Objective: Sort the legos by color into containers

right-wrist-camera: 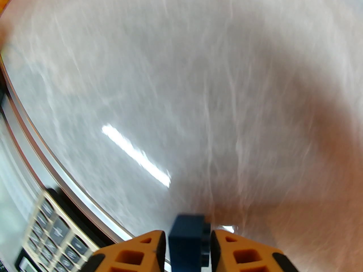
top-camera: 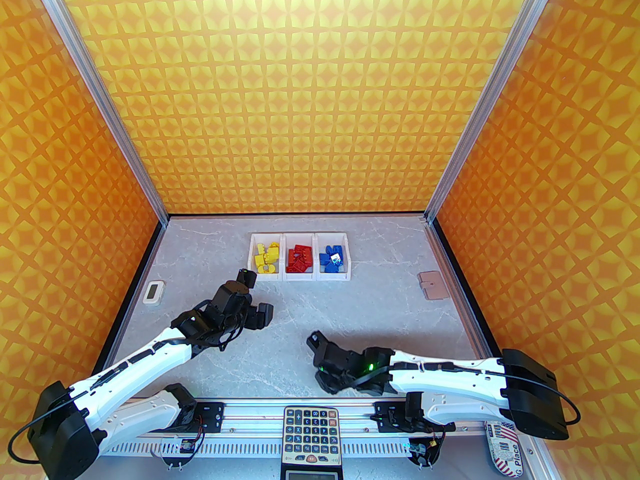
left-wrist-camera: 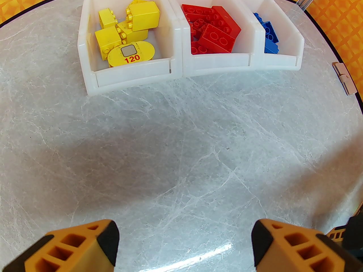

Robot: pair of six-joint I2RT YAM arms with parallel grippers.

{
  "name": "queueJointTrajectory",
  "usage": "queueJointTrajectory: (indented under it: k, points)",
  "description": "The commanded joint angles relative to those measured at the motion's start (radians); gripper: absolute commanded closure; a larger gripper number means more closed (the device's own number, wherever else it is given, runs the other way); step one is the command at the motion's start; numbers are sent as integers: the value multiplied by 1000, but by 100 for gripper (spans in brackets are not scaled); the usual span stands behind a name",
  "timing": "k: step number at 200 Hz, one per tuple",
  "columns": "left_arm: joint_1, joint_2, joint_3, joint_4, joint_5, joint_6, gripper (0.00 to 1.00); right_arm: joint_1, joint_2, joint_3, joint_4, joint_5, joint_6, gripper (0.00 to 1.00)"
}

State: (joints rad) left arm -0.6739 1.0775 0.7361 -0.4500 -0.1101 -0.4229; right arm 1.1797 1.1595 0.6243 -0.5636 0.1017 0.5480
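Three white bins (top-camera: 299,277) stand joined in a row at 12 o'clock on the bench (top-camera: 380,318), close to the back wall. Seen from the left wrist, the bin at the 9 o'clock end holds the yellow legos (left-wrist-camera: 127,30), with a rounded yellow piece marked 120 lying nearest the front wall. The middle bin holds the red legos (left-wrist-camera: 217,34) in a loose heap. The bin at the 3 o'clock end holds the blue legos (left-wrist-camera: 270,35), partly hidden by its side wall.

From above, the left pincer (left-wrist-camera: 184,238) hangs over bare bench at about 7 o'clock from the bins, near them but apart. Its orange fingers are spread wide with nothing between them.

The right pincer (right-wrist-camera: 188,241) is at 6 o'clock on the bench, well apart from the bins and near the front rail. Its fingers are drawn in close on a dark blue brick (right-wrist-camera: 187,227), one on each side. That view is blurred, so the brick's studs are hard to make out.

A small white device (top-camera: 153,292) lies at 9 o'clock by the bench edge. A pinkish pad (top-camera: 432,285) lies at 3 o'clock from the bins. A calculator (top-camera: 310,430) sits at 6 o'clock on the rail between the arm bases.
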Motion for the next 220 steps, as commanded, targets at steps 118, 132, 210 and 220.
queueJointTrajectory:
  k: [118, 132, 210, 220]
  points:
    - [-9, -109, 10, -52, -19, -19, 18, -36, 12, -49, -11, -169, -45, 43]
    - [-10, -100, 13, -49, -19, -19, 18, -27, 43, -49, 4, -161, -35, 43]
    - [-9, -95, 4, -49, -18, -18, 18, -17, 97, -57, 27, -145, -13, 75]
    - [-9, -98, 2, -46, -18, -19, 18, -18, 90, -55, 22, -127, -7, 77]
